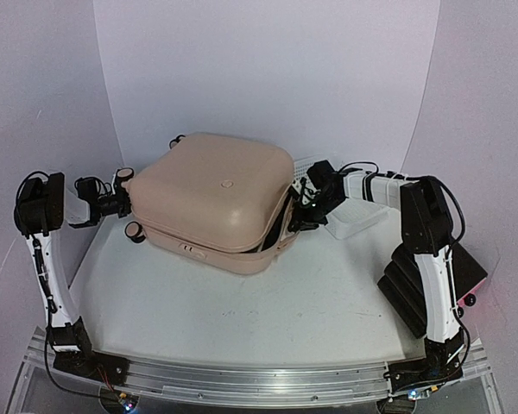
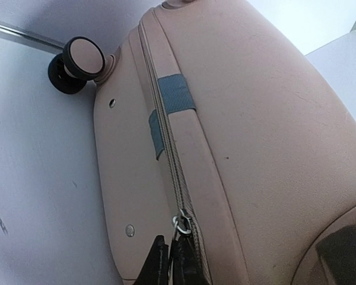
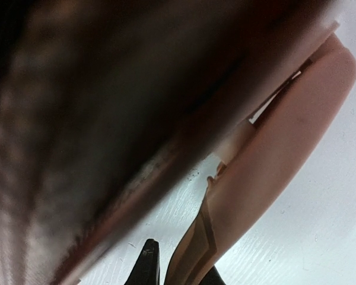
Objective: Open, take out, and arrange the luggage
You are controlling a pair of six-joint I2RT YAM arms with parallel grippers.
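Note:
The pale pink luggage (image 1: 216,194) lies flat in the middle of the table, its lid raised a little along the front right, where a dark gap shows. My left gripper (image 1: 123,205) is at its left end between two wheels (image 1: 135,231). In the left wrist view this gripper (image 2: 169,244) is shut on the metal zipper pull (image 2: 181,224) at the seam. My right gripper (image 1: 296,216) is at the suitcase's right side. In the right wrist view its jaws (image 3: 179,260) are shut on the suitcase's pink carry handle, with blurred dark lining (image 3: 107,89) overhead.
A white mesh basket (image 1: 356,220) sits behind the right gripper, close to the suitcase's right side. A stack of black flat pieces (image 1: 410,285) lies at the table's right edge beside the right arm. Pale curved walls enclose the back and sides.

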